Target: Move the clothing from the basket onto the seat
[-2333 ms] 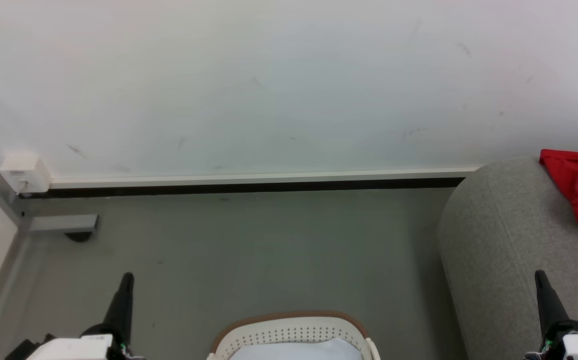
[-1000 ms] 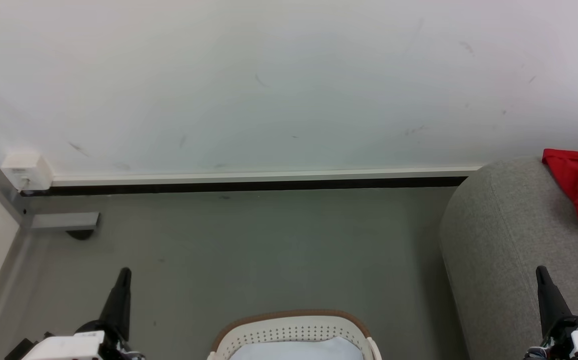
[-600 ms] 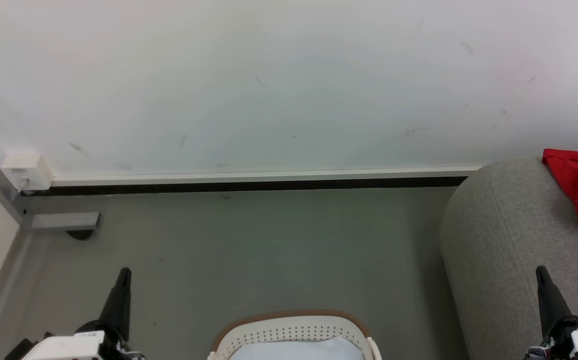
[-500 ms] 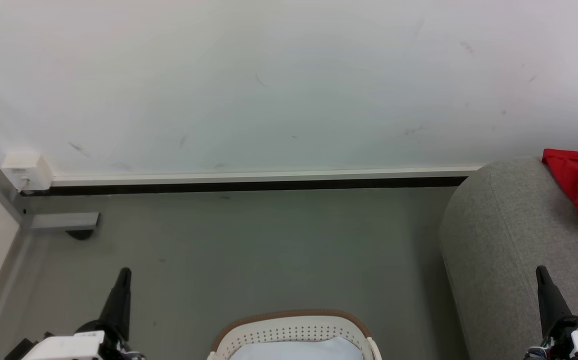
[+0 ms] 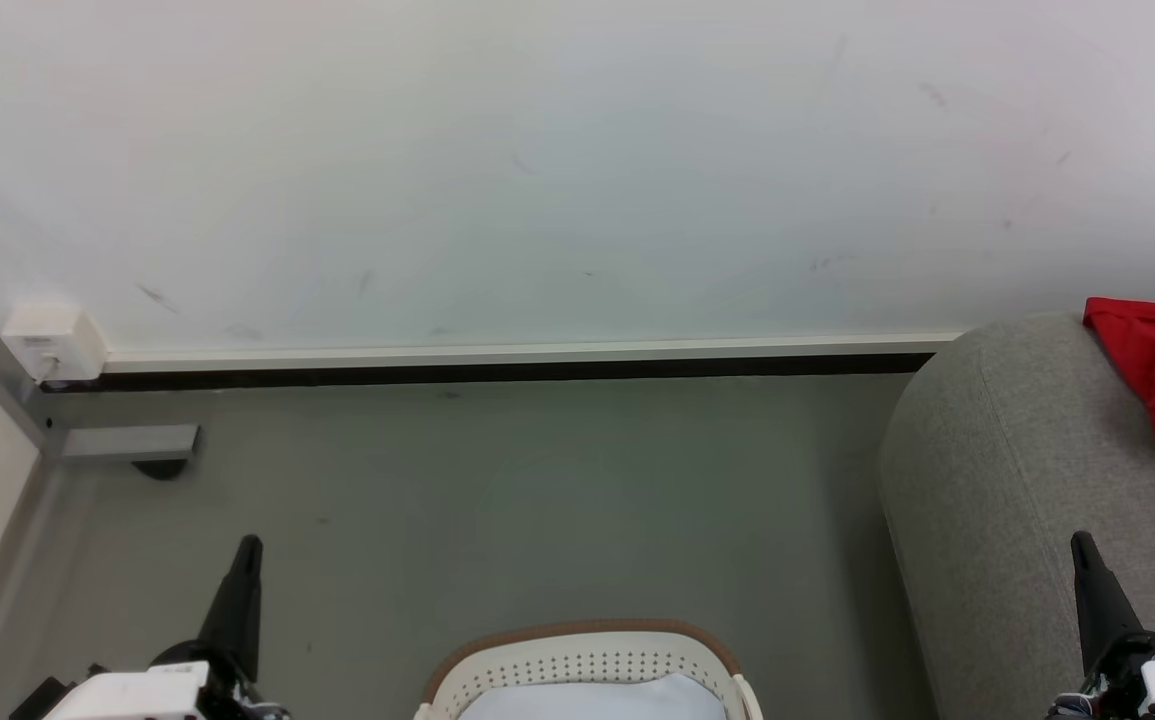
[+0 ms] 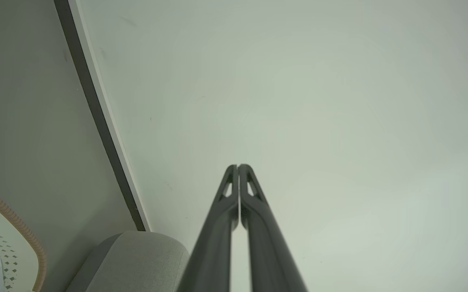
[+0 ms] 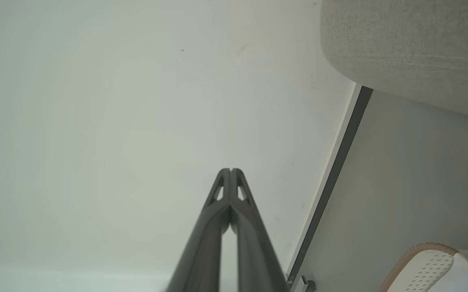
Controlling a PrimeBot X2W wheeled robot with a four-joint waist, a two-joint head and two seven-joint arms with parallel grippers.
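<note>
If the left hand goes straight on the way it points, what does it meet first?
Probably the white wall: the shut left hand points straight at it, with nothing between. Distance is unclear.

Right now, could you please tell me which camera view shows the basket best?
The head view: the basket sits centred at its bottom edge, showing the far arc of the brown rim and the holed wall. The left wrist view catches a sliver at lower left; the right wrist view, a corner at lower right.
</note>
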